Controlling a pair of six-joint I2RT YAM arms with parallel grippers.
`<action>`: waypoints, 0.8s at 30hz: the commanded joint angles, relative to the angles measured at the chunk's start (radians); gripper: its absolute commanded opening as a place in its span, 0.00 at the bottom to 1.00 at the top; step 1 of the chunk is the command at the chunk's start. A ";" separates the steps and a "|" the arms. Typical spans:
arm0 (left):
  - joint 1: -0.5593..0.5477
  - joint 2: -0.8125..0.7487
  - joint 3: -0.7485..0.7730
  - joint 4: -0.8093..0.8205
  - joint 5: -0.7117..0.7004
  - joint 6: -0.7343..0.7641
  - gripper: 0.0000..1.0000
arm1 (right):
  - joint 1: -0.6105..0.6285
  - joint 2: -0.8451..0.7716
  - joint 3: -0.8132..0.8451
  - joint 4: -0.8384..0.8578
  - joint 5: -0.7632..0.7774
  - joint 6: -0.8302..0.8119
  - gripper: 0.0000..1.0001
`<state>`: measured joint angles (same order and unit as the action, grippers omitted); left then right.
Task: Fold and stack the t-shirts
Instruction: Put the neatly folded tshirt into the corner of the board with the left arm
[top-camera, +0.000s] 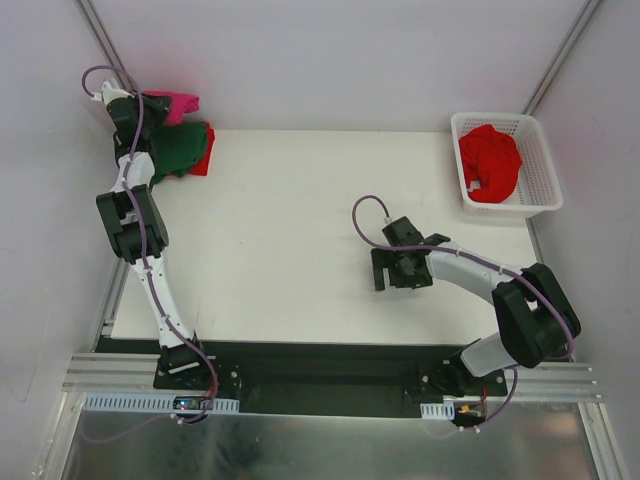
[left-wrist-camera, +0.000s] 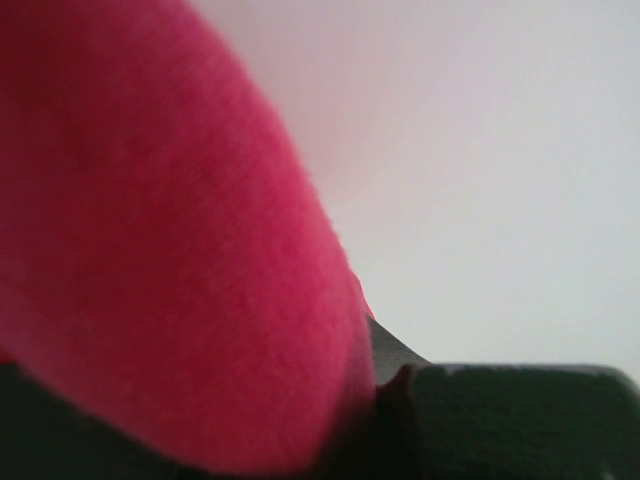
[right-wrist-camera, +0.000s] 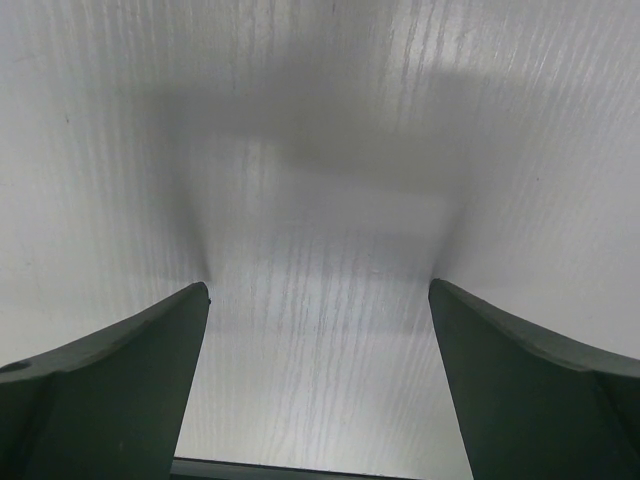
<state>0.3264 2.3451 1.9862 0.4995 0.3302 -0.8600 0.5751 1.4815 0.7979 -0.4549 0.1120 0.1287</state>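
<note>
A magenta-pink t-shirt (top-camera: 180, 103) hangs bunched at the table's far left corner, and my left gripper (top-camera: 152, 108) is shut on it. In the left wrist view the pink cloth (left-wrist-camera: 170, 250) fills the left side and presses against one dark finger (left-wrist-camera: 500, 420); the other finger is hidden. Just below it lies a dark green t-shirt (top-camera: 178, 148) on top of a red t-shirt (top-camera: 205, 155). Another red t-shirt (top-camera: 490, 160) lies crumpled in the basket. My right gripper (top-camera: 382, 270) hovers open over bare table (right-wrist-camera: 320, 300), nothing between its fingers.
A white lattice basket (top-camera: 545, 190) stands at the far right corner of the white table (top-camera: 300, 220). Grey walls close in on the left, back and right. The arm bases sit on a black rail at the near edge.
</note>
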 joint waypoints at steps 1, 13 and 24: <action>-0.009 0.017 -0.029 0.089 -0.052 0.012 0.00 | -0.015 -0.026 0.020 -0.024 -0.018 -0.014 0.96; -0.018 0.027 -0.154 0.122 -0.065 -0.049 0.00 | -0.026 -0.056 0.018 -0.033 -0.018 -0.012 0.96; -0.020 -0.066 -0.302 0.102 -0.083 -0.062 0.24 | -0.026 -0.101 0.000 -0.025 -0.026 0.008 0.96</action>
<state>0.3191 2.3882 1.6955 0.5938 0.2581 -0.9279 0.5549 1.4395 0.7979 -0.4702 0.0929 0.1268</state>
